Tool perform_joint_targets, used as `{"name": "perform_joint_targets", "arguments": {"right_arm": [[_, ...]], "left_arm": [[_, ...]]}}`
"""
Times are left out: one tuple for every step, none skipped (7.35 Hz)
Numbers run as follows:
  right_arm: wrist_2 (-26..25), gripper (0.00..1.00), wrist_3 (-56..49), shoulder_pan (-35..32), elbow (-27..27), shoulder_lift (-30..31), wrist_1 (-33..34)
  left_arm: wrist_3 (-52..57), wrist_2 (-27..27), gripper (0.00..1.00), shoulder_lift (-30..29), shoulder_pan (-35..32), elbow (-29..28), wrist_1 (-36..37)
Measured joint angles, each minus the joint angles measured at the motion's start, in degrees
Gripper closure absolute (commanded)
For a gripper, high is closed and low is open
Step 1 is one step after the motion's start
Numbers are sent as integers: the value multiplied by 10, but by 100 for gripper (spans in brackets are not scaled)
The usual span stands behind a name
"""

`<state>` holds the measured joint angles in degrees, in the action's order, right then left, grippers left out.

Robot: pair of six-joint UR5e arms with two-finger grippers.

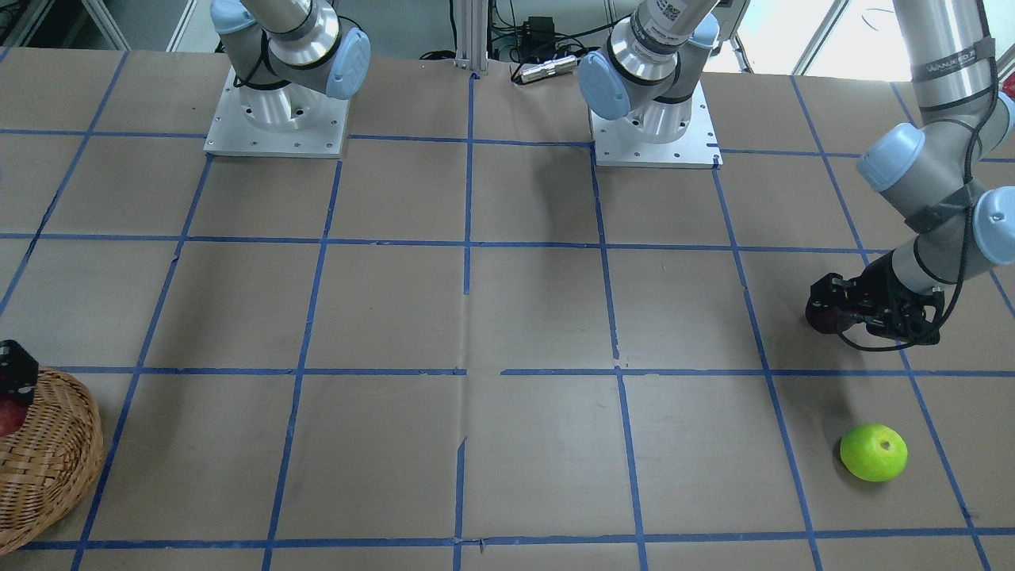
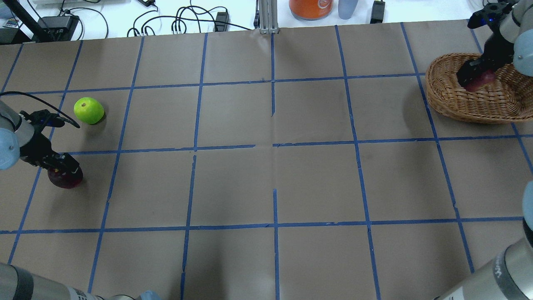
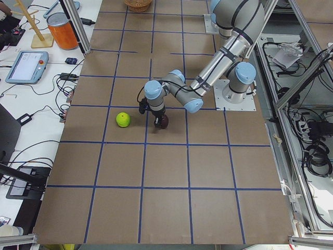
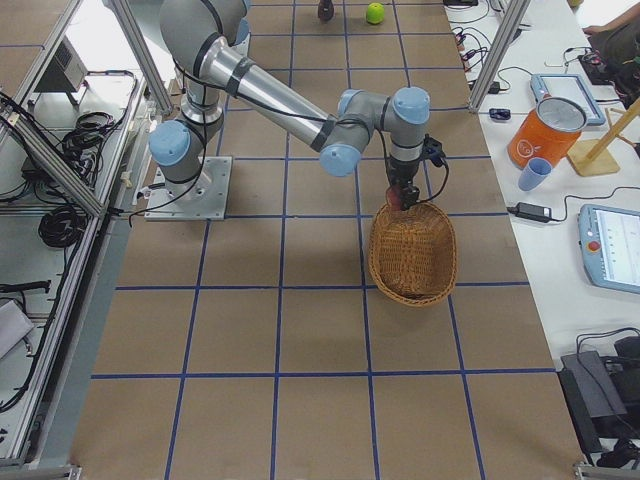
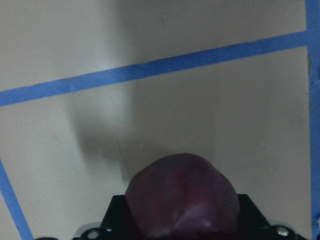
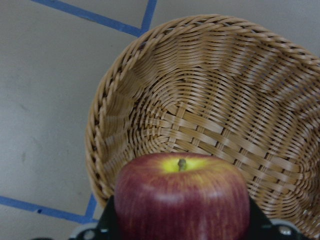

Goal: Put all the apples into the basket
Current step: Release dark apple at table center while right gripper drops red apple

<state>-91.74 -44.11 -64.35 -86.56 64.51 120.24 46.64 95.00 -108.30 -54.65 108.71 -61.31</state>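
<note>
right tool [image 2: 476, 80], apple [image 6: 182, 200] near basket [image 2: 458, 109] rim

**Open middle, crowded ends**

Bare table [image 2: 275, 179] stretches between green apple [image 2: 88, 110] and basket [image 2: 458, 104]. The left gripper [image 2: 62, 166], clamped on the maroon apple [image 2: 68, 181], stands near the green one, not touching. The right gripper [image 2: 474, 79], holding the red apple [image 2: 479, 84], hangs over the basket.
</note>
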Motion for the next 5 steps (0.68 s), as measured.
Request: {"name": "perform_joint_targets", "arguments": {"right_arm": [[2, 70, -14, 10, 35, -39, -2], [4, 31, -31, 22, 58, -70, -3], [4, 0, -50, 33, 70, -91, -1], [2, 0, -60, 40, 75, -102, 0], [-1, 0, -63, 44, 78, -106, -1]], "left_arm": [[-45, 5, 81, 4, -38, -35, -54], [-101, 5, 81, 2, -78, -75, -101], [-166, -6, 81, -2, -118, -108, -132], [-249, -29, 81, -6, -161, -128, -144], [-334, -48, 81, -12, -204, -139, -141]]}}
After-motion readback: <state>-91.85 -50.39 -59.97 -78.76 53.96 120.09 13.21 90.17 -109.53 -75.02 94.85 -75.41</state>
